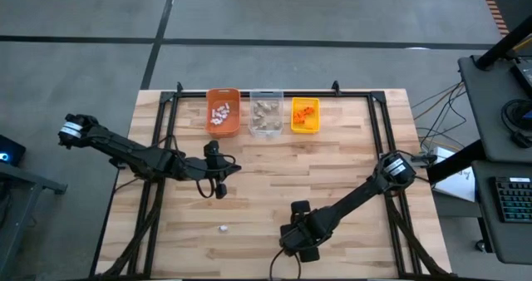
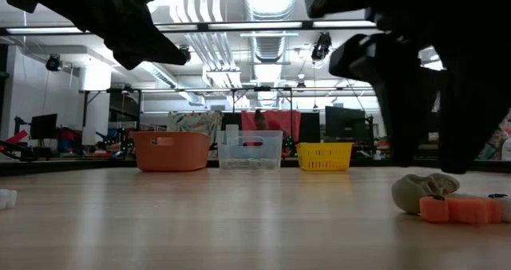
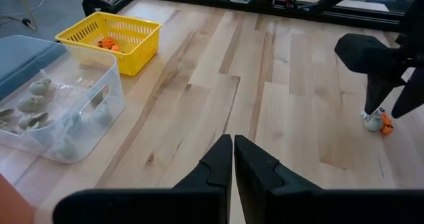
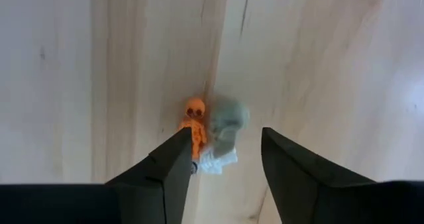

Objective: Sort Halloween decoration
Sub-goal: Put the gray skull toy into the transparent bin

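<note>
Near the bench's front edge, right of centre, the right gripper (image 4: 222, 159) hangs over three touching trinkets, an orange skeleton (image 4: 193, 126), a grey-tan skull (image 4: 225, 121) and a white one. Its jaws stand part open, holding nothing; the trio lies just ahead of the gap, skeleton by one finger. The left gripper (image 3: 233, 159), closed and empty, waits mid-bench, far from them. A white trinket (image 1: 223, 229) lies front-left.

**Two dark arms**

Both arms are matte black, built of slim links joined by bulkier rounded joints. The left arm (image 1: 125, 150) carries a white band near its base, the right arm (image 1: 357, 199) a pale ring at one joint. Each claw has two smooth, black, wedge-shaped fingers (image 4: 162, 174).
</note>
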`<state>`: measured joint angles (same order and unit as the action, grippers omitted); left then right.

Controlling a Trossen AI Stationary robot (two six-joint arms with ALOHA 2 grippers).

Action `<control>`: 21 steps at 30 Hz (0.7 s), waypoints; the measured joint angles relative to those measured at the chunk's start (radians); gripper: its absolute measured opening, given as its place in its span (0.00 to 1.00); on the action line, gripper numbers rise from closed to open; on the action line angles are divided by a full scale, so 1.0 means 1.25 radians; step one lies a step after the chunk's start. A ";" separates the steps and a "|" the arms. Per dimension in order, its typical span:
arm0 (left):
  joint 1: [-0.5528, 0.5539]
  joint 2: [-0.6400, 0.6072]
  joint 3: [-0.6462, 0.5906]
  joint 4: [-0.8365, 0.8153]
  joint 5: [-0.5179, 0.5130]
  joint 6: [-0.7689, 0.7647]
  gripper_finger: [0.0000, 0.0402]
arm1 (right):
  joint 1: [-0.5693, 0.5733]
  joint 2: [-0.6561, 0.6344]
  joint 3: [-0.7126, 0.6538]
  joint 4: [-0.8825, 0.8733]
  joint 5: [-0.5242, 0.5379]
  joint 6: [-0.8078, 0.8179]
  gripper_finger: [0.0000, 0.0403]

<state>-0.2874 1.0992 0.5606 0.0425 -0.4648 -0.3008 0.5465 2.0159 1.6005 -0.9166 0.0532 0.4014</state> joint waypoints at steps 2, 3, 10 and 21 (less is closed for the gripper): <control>0.000 0.000 0.000 0.001 0.000 0.000 0.00 | -0.005 0.001 0.000 0.020 0.000 -0.008 0.42; 0.000 0.000 0.000 0.002 0.000 0.000 0.00 | -0.007 0.001 0.000 0.022 0.000 -0.012 0.42; 0.000 0.000 0.000 0.002 0.000 0.000 0.00 | -0.014 0.015 0.000 0.029 -0.001 -0.043 0.39; 0.000 0.000 0.000 0.002 0.000 0.000 0.00 | -0.015 0.024 -0.001 0.028 -0.007 -0.046 0.37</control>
<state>-0.2874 1.0992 0.5606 0.0452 -0.4646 -0.3010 0.5277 2.0464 1.5990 -0.8810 0.0444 0.3435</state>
